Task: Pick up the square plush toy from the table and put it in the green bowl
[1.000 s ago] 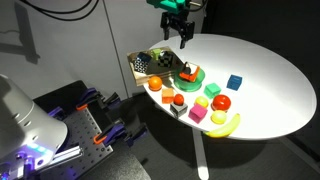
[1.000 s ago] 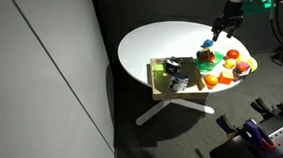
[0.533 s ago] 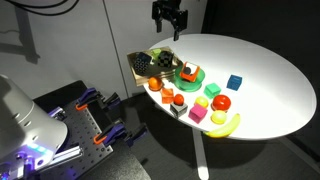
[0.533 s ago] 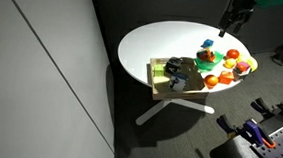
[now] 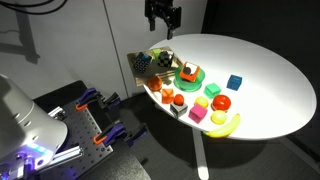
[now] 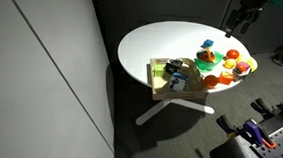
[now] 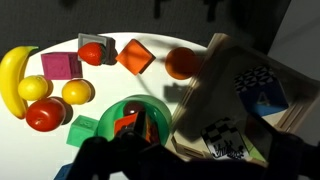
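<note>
Toy (image 5: 187,70) lies in the bowl (image 5: 200,74); tool (image 5: 164,27) hangs wide, empty, high above the counter (image 5: 260,80).

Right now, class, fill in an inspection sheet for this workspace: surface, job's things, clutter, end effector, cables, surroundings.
Surface: round white table, brightly lit.
Job's things: plush toy lies in the green bowl.
Clutter: banana, blue cube, pink cube, tomato, wooden tray beside the bowl.
End effector: end effector high above the table's far edge, looks open, holds nothing.
Cables: dark cables seem to hang at upper left, off the table.
Surroundings: clamp rack; grey wall.
</note>
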Tool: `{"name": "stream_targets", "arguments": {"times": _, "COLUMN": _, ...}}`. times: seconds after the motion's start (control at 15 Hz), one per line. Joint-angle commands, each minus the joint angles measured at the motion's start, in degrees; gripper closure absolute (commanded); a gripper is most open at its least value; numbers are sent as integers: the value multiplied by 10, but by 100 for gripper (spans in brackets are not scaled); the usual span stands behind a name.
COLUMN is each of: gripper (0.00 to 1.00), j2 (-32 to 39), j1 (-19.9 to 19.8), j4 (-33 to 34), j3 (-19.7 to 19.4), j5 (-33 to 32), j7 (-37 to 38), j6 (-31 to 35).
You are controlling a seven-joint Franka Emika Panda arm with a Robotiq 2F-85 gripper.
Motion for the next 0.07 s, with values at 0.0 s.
{"name": "stream_targets", "arguments": {"times": 0.0, "gripper": 0, "j2": 0, "j1": 3, "j4": 0, "j3": -3, "j5": -1, "j7": 1, "j6": -1}}
